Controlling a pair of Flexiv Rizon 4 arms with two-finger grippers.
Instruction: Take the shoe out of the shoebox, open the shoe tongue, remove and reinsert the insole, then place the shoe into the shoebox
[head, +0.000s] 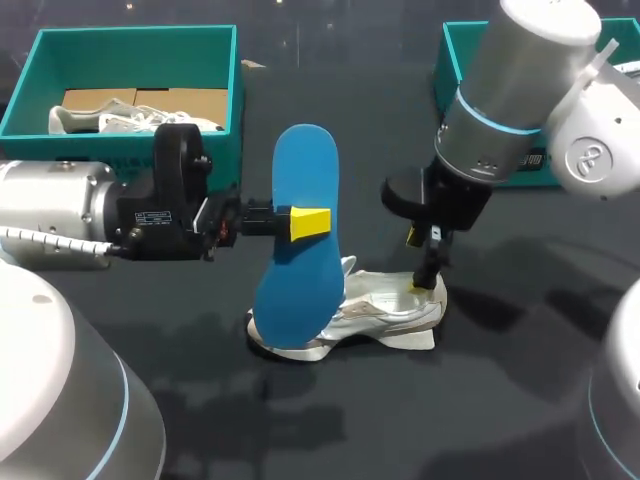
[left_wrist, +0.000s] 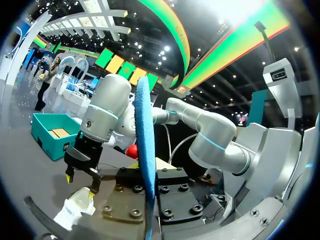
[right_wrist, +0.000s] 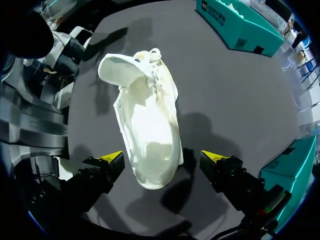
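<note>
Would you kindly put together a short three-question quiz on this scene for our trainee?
1. True or false: the shoe lies in a box.
2. Which tool grips the insole? A) left tool B) right tool C) neither
3. Fill in: the right tool's fingers stand ___ astride the shoe.

Key
1. False: it lies on the table.
2. A: it holds the insole upright.
3. Open.
</note>
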